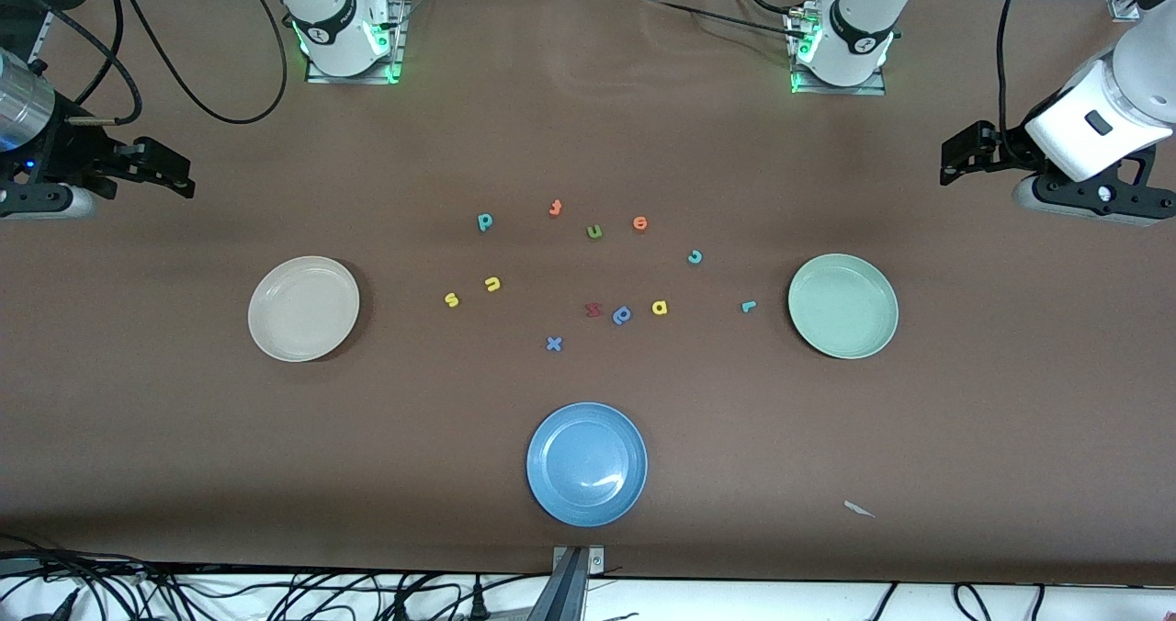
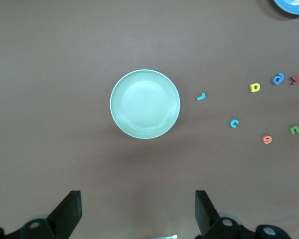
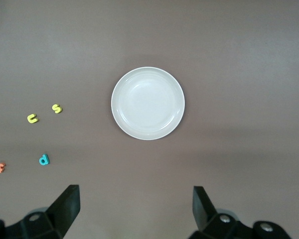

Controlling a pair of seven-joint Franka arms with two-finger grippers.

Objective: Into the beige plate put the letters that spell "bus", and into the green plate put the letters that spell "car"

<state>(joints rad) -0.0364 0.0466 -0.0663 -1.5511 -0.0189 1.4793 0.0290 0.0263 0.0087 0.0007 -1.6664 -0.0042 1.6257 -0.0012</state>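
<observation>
The beige plate lies toward the right arm's end, the green plate toward the left arm's end; neither holds anything. Between them on the cloth lie the teal b, yellow u, yellow s, teal c, yellow a and teal r. My left gripper hangs open over bare table past the green plate. My right gripper hangs open over bare table past the beige plate. Both hold nothing.
A blue plate sits nearest the front camera. Among the letters lie an orange t, green u, orange e, a red letter, a darker blue letter and a blue x.
</observation>
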